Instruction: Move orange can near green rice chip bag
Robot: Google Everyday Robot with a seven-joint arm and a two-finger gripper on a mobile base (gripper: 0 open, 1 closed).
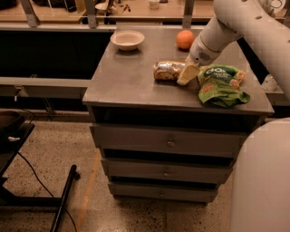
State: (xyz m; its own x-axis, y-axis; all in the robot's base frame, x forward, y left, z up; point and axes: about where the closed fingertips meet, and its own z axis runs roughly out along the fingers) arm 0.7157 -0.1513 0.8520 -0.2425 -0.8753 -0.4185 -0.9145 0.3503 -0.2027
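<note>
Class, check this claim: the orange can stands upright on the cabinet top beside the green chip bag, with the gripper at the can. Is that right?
Not quite. The camera view shows the orange can lying on its side, not upright. The rest holds: it is on the cabinet top beside the green rice chip bag, with the gripper at the can, at its end nearer the bag.

arm (235, 22): slants down-left from upper right | pincer (187, 74): low, right of centre, pointing down-left

Lab-like workroom: metal drawer cabinet (167, 142), benches (136, 11) behind, speckled floor (54, 154); robot's hand (189, 74) at cabinet top.
</note>
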